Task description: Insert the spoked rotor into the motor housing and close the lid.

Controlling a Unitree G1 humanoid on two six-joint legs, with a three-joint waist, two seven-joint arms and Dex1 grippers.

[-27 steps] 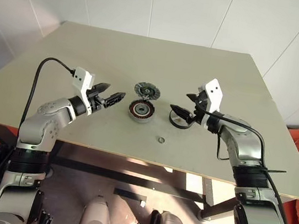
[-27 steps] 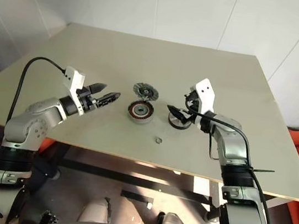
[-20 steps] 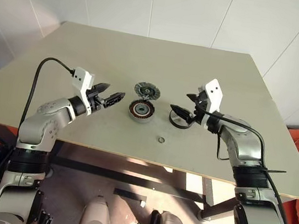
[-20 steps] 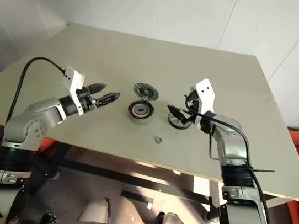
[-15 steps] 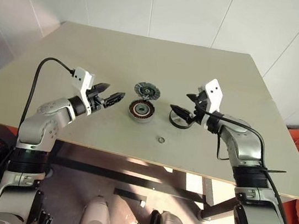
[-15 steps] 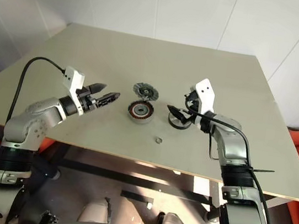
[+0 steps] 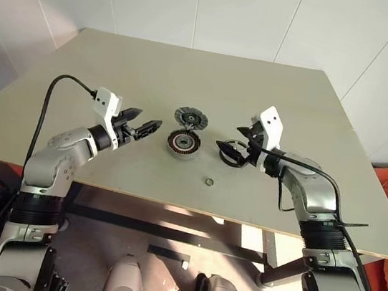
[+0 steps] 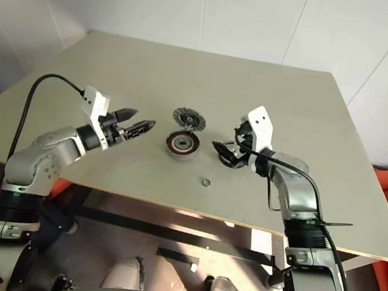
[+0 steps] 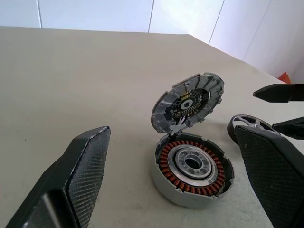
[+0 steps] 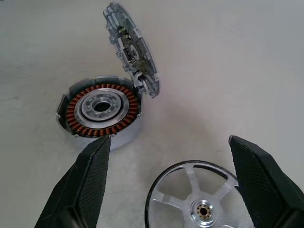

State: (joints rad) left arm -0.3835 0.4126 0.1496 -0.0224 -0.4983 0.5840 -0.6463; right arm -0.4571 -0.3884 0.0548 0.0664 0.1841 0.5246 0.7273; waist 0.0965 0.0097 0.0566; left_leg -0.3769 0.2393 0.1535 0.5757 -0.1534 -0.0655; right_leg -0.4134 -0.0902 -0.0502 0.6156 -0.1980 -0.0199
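1. Three motor parts sit mid-worktop on my feed, plus a small loose ring lying nearer the front edge, apart from them.
2. The motor housing sits flat, windings facing up; its lid stands tilted open on the far rim.
3. The spoked rotor lies flat just right of the housing, hub axis vertical.
4. My left tool hovers left of the housing, fingers spread, empty.
5. My right tool hangs spread wide over the rotor, gripping nothing.
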